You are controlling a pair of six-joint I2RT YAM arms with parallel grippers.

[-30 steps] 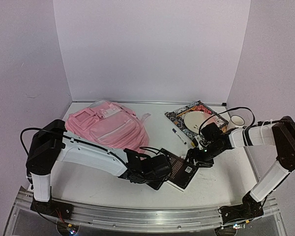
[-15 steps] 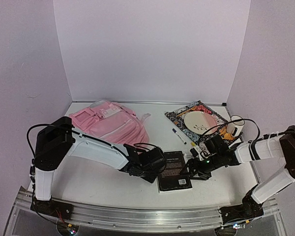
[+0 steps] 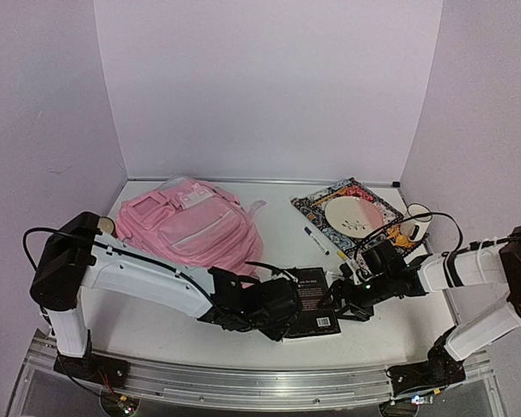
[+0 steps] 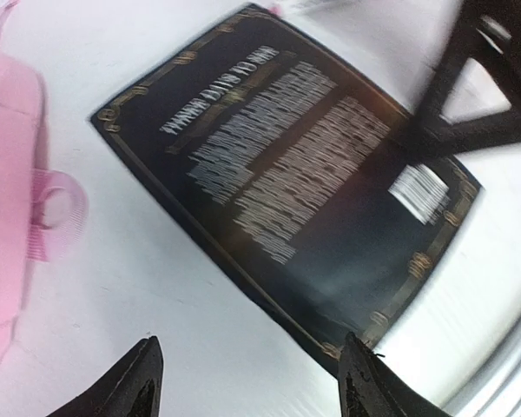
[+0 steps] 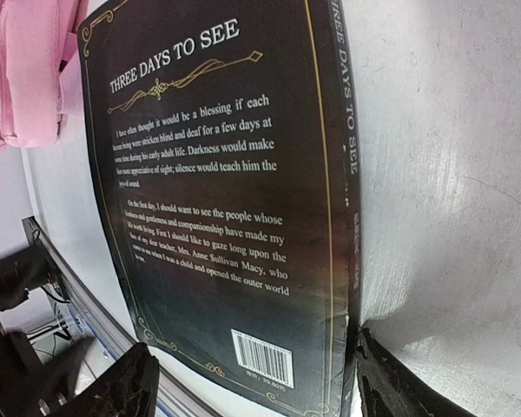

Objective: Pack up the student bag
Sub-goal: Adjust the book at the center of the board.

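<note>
The student bag [image 3: 191,228], a pink backpack, lies flat at the back left of the table. A black book [image 3: 311,300] lies flat at the front centre with its back cover up, titled "Three Days to See" [image 5: 234,174]. My left gripper [image 3: 286,316] hovers low at the book's left front edge. In the left wrist view the left gripper [image 4: 253,389] is open over bare table, its right fingertip [image 4: 365,391] at the book's corner [image 4: 286,174]. My right gripper [image 5: 260,387] is open and straddles the barcode end, one finger [image 5: 391,382] against the spine corner.
At the back right a patterned mat [image 3: 317,201] carries a white plate [image 3: 352,214], with a mug [image 3: 414,222] beside it. A pen [image 3: 317,241] lies between the mat and the book. The table's metal front rail [image 3: 243,382] runs just beyond the book.
The book, tilted between both grippers a second ago, now lies flat. The right arm has lowered toward the table. The left gripper slid toward the front edge and opened wider.
</note>
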